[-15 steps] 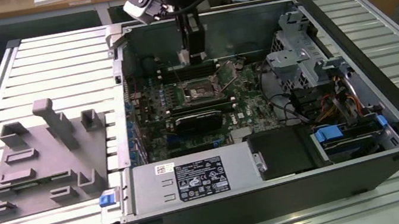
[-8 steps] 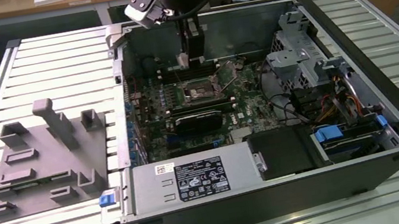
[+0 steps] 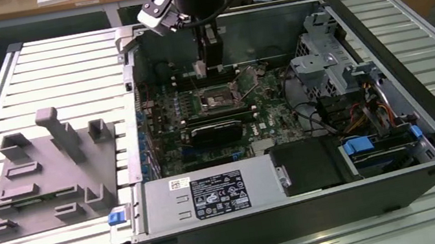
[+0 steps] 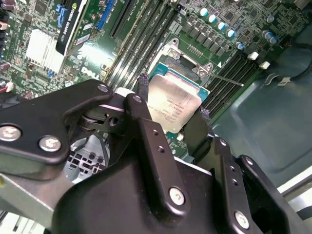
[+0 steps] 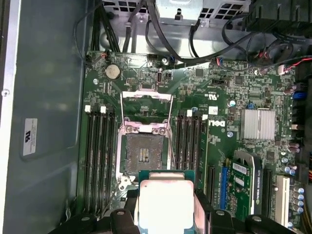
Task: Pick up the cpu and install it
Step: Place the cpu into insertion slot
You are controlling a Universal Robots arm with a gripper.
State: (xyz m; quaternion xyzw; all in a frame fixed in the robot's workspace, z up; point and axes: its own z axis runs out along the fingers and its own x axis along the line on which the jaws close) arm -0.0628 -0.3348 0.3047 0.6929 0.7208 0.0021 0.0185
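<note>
Grip: gripper (image 4: pixel 173 97) closed on the cpu (image 4: pixel 171 108), fingers (image 4: pixel 151 136) on 2 opposite edges, silver lid facing up in the second wrist view.
Where: cpu is in the air inside the pc case (image 3: pixel 302 216), over the motherboard (image 5: pixel 214 97), twd the case's far wall in the exterior view. Not seated. In the first wrist view it hangs just beside the socket (image 5: pixel 141 153), on the side away from the raised frame (image 5: pixel 146 97).
Handling (my read): light, thin, stiff, won't flex. Metal lid prob slick, so an edge grip w/ modest force suits it. Underside contacts + socket pins are likely the fragile bits; a tilt or drop could bend pins.
Hold pts: the side edges, as now. Green rim shows past the lid on the free sides. Hold looks centred and chip looks level btwn the fingers, can't tell exactly.
Socket: open, dark, nothing in it, frame swung up at one end.
Around: RAM slots (image 5: pixel 100 146) flank the socket on both sides. Finned heatsink (image 5: pixel 257 124), expansion card (image 5: pixel 246 180), coin cell (image 5: pixel 113 71) further off. Cable bundle (image 5: pixel 161 24) lies past the board's edge.
In the way: raised frame is closest to the socket. Fingers reach wider than the chip, so clearance to the RAM slots looks tight.
Outside: grey fixture (image 3: pixel 43 182) w/ pegs on the slatted table (image 3: pixel 59 62), just beside the case's wall at the exterior view's left.
</note>
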